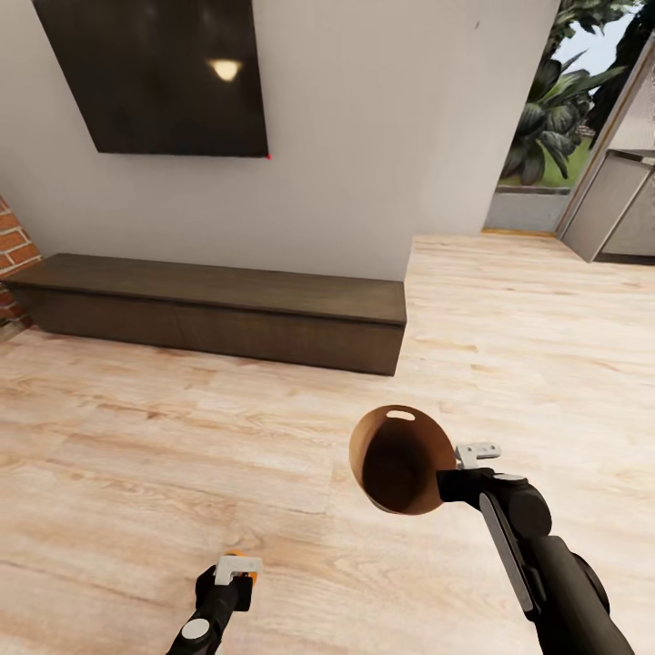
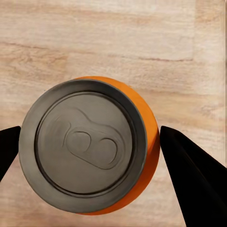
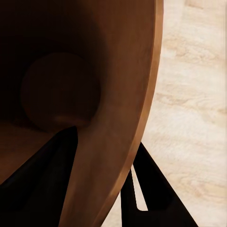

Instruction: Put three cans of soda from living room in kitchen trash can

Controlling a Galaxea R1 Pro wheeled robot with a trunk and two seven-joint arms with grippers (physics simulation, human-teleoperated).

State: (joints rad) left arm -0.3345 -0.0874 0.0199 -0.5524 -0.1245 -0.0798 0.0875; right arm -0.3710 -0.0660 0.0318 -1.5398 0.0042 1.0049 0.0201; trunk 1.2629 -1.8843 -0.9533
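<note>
An orange can of soda (image 2: 90, 146) with a grey top sits between the black fingers (image 2: 189, 175) of my left gripper (image 2: 87, 139), which is shut on it. In the head view that gripper (image 1: 235, 571) is low near the bottom edge, with orange showing at its tip. My right gripper (image 1: 450, 475) is shut on the rim of the tash can (image 1: 400, 464), held above the floor and tipped so its brown inside and oval handle slot (image 1: 400, 415) face me. One finger (image 3: 47, 184) is inside the bin wall (image 3: 127, 71), the other outside. A dim round shape (image 3: 59, 90) lies deep inside.
A black wall TV (image 1: 155, 73) hangs above a long low dark-wood cabinet (image 1: 218, 309) straight ahead. Red brick (image 1: 14, 246) shows at the far left. At the right, pale wood floor (image 1: 528, 309) runs past the wall corner toward a glass door with plants (image 1: 546, 118) and a grey cabinet (image 1: 619, 209).
</note>
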